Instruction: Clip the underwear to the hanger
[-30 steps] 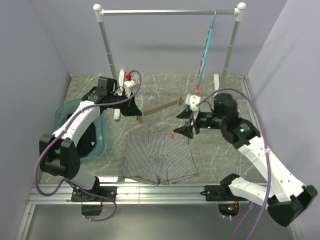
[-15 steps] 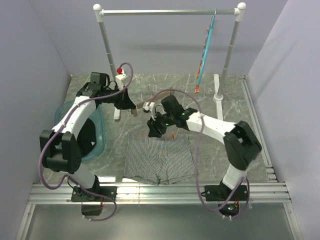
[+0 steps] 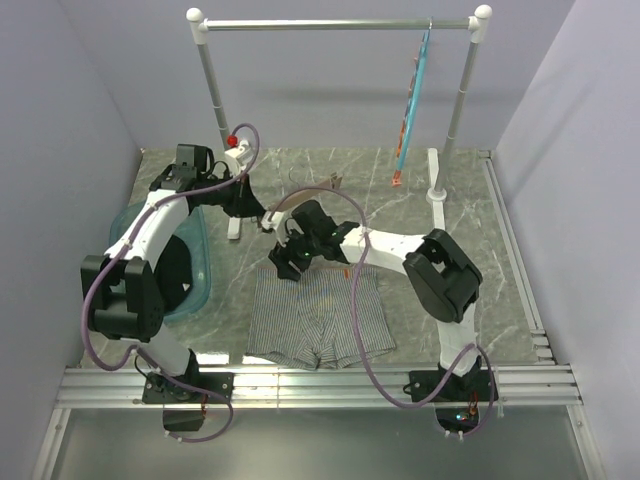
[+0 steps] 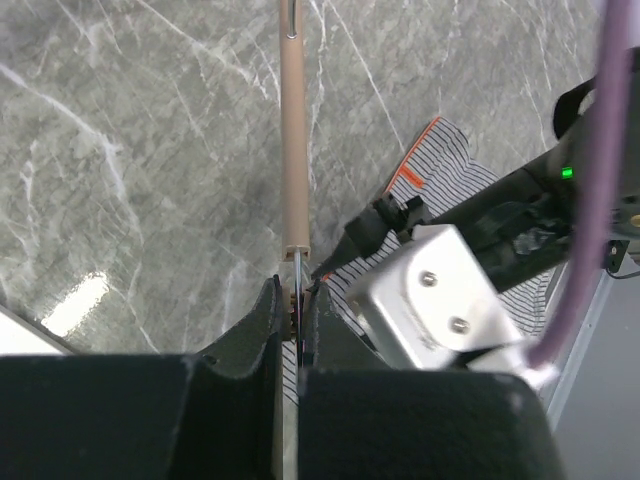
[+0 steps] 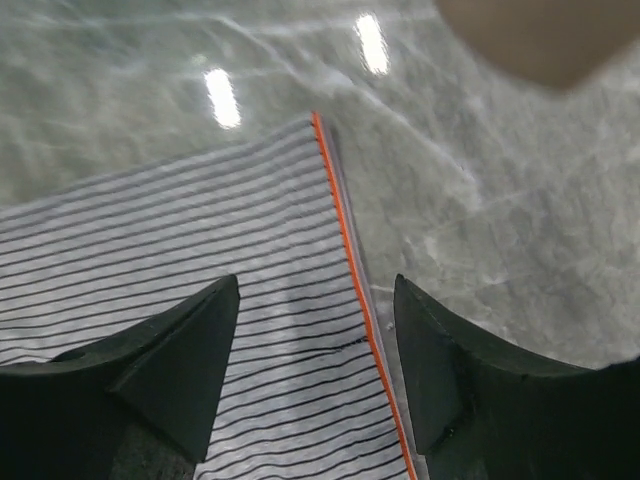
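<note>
The grey-and-white finely striped boxer briefs (image 3: 320,318) lie spread flat on the grey marble-patterned table (image 3: 483,315). They sit near the middle, with the waistband on the far side and the two short legs towards the near edge.

The right gripper (image 3: 283,265) hangs over the far left corner of the briefs. In its own camera the right gripper (image 5: 316,290) has its dark fingers (image 5: 185,365) spread apart with nothing between them. The striped cloth and its thin orange edge (image 5: 345,260) lie below. I cannot tell whether the fingertips touch the fabric.

The left gripper (image 3: 260,213) reaches in from the left, just beyond the waistband. Seen from the wrist, the left gripper (image 4: 297,300) is clamped tight on the thin metal piece at the end of the straight light-brown wooden hanger (image 4: 292,150). The bar runs straight away from the fingers, over the marble. From above, the right arm hides only a small part of the wooden hanger.

At the left edge stands a translucent teal plastic tub (image 3: 205,268) with dark clothing in it. At the far side is a rack with white posts and a silver rail (image 3: 330,23). A slim teal-blue hanger (image 3: 412,95) dangles from the rail near its right end.
</note>
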Tool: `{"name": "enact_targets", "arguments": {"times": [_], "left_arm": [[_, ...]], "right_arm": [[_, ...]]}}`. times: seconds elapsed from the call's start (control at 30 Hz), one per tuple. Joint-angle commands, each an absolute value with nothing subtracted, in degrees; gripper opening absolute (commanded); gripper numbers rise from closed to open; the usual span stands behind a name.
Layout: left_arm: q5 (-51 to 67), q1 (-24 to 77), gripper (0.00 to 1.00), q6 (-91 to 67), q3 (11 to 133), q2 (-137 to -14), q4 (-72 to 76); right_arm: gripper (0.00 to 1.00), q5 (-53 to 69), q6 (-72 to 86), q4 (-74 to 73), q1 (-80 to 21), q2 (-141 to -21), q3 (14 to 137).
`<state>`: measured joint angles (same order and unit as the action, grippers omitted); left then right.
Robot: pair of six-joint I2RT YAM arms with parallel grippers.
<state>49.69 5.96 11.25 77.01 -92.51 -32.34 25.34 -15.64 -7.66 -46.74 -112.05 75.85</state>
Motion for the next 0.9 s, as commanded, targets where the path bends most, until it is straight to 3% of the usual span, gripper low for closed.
{"name": "enact_targets", "arguments": {"times": [0.0,0.3,0.6,0.8,0.87], "left_arm": [[52.21,5.54,0.0,10.81,79.72,-92.72,-30.76],[52.65,5.1,0.0,12.04,79.54,-93.25,-31.82],[52.65,4.13,0.0,11.95,78.31,-92.64,-31.38],[52.82,4.04,0.0,15.37,77.7,-92.64,-35.59],[52.82,3.96,0.0,17.3,77.43,-92.72,-37.43]], "right_arm": [[0.71,21.89,-15.03,-7.03,-46.93,-113.37,77.96],[0.71,17.23,-14.41,-10.1,-47.72,-116.36,79.19],[0.63,12.83,-15.29,-10.37,-50.01,-118.92,77.52],[0.43,12.13,-15.47,-7.74,-50.89,-117.52,73.22],[0.25,12.39,-16.69,-4.06,-50.8,-116.2,69.9]]}}
